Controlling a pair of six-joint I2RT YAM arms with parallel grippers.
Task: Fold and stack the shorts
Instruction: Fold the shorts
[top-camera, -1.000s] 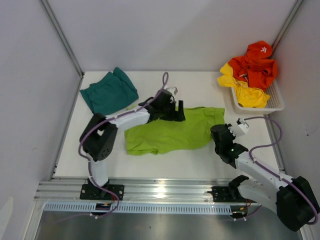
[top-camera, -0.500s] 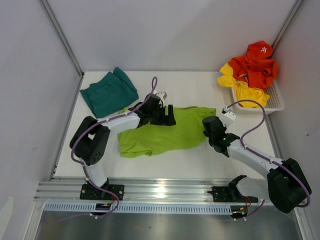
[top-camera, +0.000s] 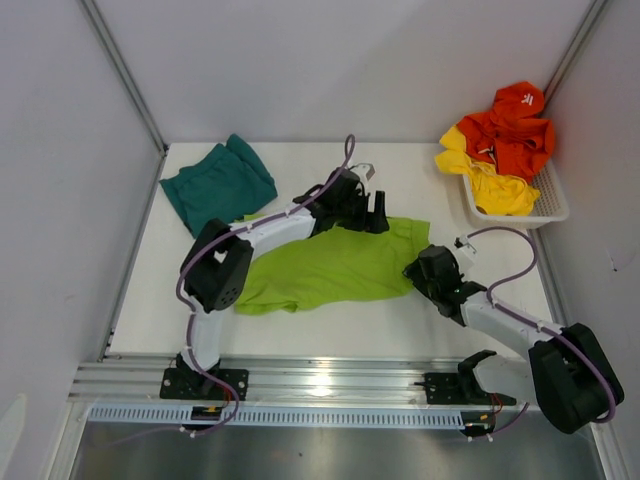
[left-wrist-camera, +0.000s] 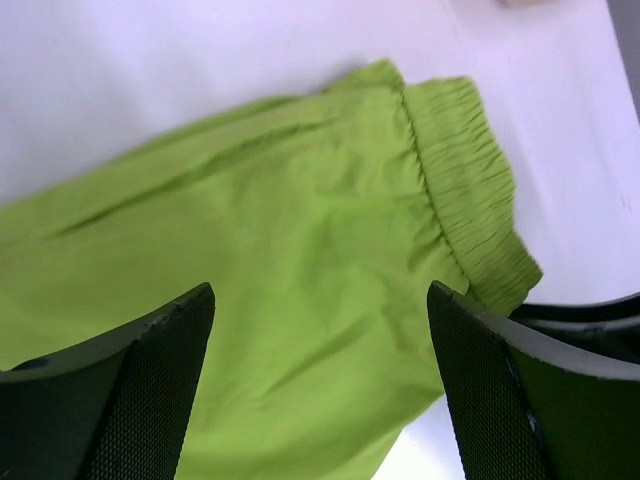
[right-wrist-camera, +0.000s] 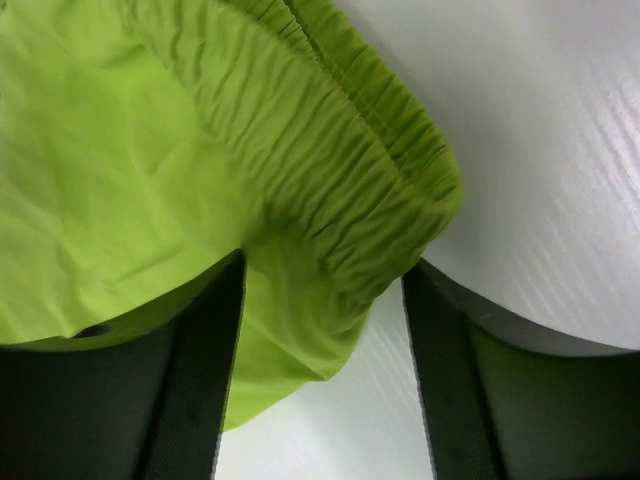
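Note:
The lime green shorts (top-camera: 330, 268) lie spread flat across the middle of the table. Their elastic waistband (left-wrist-camera: 470, 190) is at the right end. The teal shorts (top-camera: 218, 185) sit folded at the back left. My left gripper (top-camera: 377, 211) hovers open over the lime shorts' far right edge, with green cloth (left-wrist-camera: 300, 220) below its spread fingers (left-wrist-camera: 150, 390) and nothing held. My right gripper (top-camera: 416, 268) is low at the waistband's near corner (right-wrist-camera: 380, 210). Its jaws stand apart, and the cloth corner lies loose between them.
A white plastic basket (top-camera: 552, 208) stands at the back right with orange (top-camera: 515, 125) and yellow (top-camera: 492, 182) garments heaped in it. Grey walls close in on both sides of the white table (top-camera: 400, 165).
My right gripper has opened and let go of the waistband corner, after carrying it a little to the left. The left gripper swung right along the shorts' far edge, staying open.

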